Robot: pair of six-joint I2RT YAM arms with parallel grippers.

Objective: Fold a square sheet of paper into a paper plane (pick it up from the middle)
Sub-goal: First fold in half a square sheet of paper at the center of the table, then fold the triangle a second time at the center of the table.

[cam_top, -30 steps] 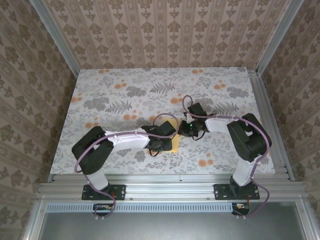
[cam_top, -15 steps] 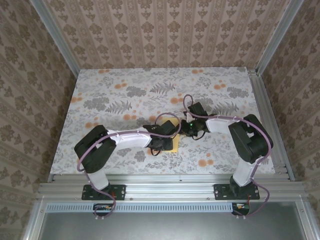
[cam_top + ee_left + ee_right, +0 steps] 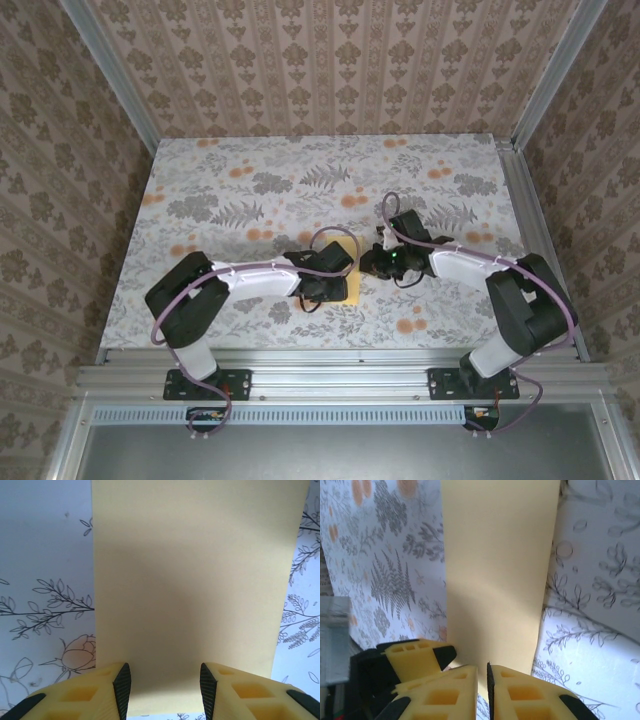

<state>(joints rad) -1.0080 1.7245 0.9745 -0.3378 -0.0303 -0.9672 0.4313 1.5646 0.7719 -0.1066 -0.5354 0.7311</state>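
Note:
The square sheet of paper is pale yellow and lies flat on the table's near middle, mostly covered by both wrists. In the left wrist view the paper is a smooth rectangle. My left gripper stands open over its near edge, one finger on each side. In the right wrist view the paper runs as a long strip under the thin slit of my right gripper, nearly shut above its end. A left finger sits close beside it. A paper plane is out of view.
A floral tablecloth covers the table. Aluminium rails run along the right side and the front edge. Wallpapered walls close in the back and both sides. Both arms meet over the near middle.
The right arm's elbow has swung out to the right and nearer, the forearm lying lower. Its gripper stays at the paper's right edge. The left arm has barely moved.

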